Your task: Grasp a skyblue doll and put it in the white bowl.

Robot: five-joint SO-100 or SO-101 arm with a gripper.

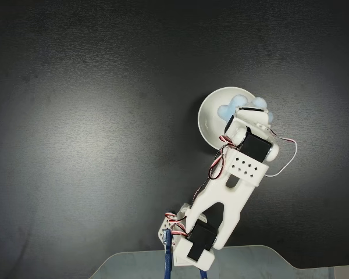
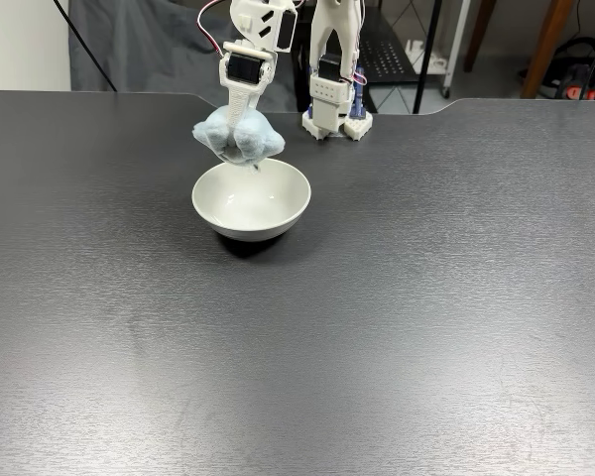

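Skyblue doll (image 2: 238,137) clamped in closed gripper (image 2: 240,139), suspended just above far rim of white bowl (image 2: 251,198). Recommended: shift slightly toward bowl centre, lower, then release to avoid rim bounce.

Dark table (image 2: 397,317); chair legs (image 2: 555,35) behind it.

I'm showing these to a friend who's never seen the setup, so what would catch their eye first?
Most likely the small fluffy sky-blue plush doll, clamped in the white arm's pincer and hanging just above the round glossy white bowl. The bowl sits alone on the dark grey table, towards its far side in the fixed view from the front. In the fixed view from above, the arm partly covers the bowl.
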